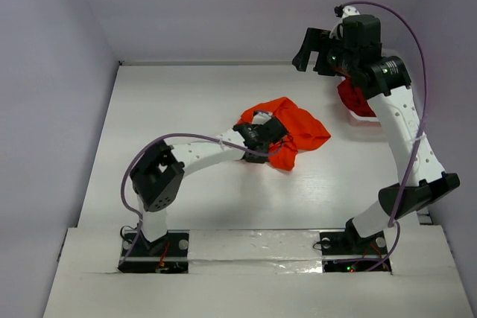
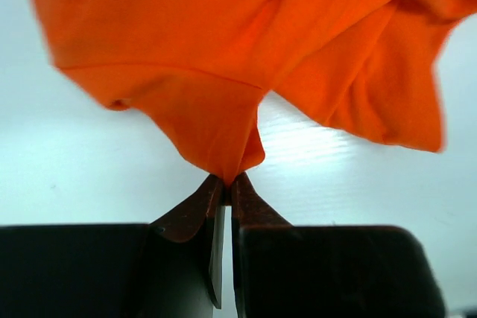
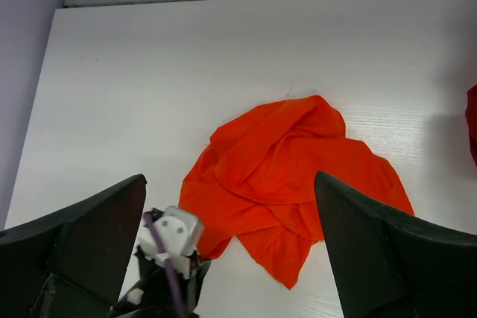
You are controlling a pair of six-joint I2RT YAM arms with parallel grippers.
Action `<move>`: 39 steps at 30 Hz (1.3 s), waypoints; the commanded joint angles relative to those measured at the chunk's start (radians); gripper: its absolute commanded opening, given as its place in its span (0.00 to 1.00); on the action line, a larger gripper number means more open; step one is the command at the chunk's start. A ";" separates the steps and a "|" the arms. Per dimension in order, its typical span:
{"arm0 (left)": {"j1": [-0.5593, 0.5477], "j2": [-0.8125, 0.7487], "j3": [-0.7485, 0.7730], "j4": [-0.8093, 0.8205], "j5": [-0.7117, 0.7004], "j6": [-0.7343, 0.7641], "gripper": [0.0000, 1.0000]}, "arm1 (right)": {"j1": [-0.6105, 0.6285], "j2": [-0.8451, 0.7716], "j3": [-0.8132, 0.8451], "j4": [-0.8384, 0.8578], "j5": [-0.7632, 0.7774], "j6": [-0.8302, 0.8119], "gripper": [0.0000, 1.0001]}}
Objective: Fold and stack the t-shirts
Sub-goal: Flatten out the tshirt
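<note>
A bright orange-red t-shirt (image 1: 294,133) lies crumpled at the middle of the white table. My left gripper (image 1: 268,139) is at its left edge, shut on a pinch of the cloth (image 2: 227,173); the shirt (image 2: 223,50) hangs bunched just beyond the fingertips. My right gripper (image 1: 314,53) is raised high at the back right, open and empty. In its view the wide-apart fingers (image 3: 82,236) frame the orange shirt (image 3: 291,176) and the left gripper (image 3: 171,258) below. A dark crimson shirt (image 1: 355,99) lies partly hidden behind the right arm.
A white basket (image 1: 367,119) holds the crimson shirt at the right side, mostly hidden by the right arm. The crimson cloth shows at the right edge of the right wrist view (image 3: 472,121). Pale walls bound the table at the left, back and right.
</note>
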 commanded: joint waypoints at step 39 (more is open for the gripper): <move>0.528 -0.207 0.808 0.294 0.861 0.096 0.00 | 0.014 -0.015 -0.326 0.148 -0.303 -0.007 1.00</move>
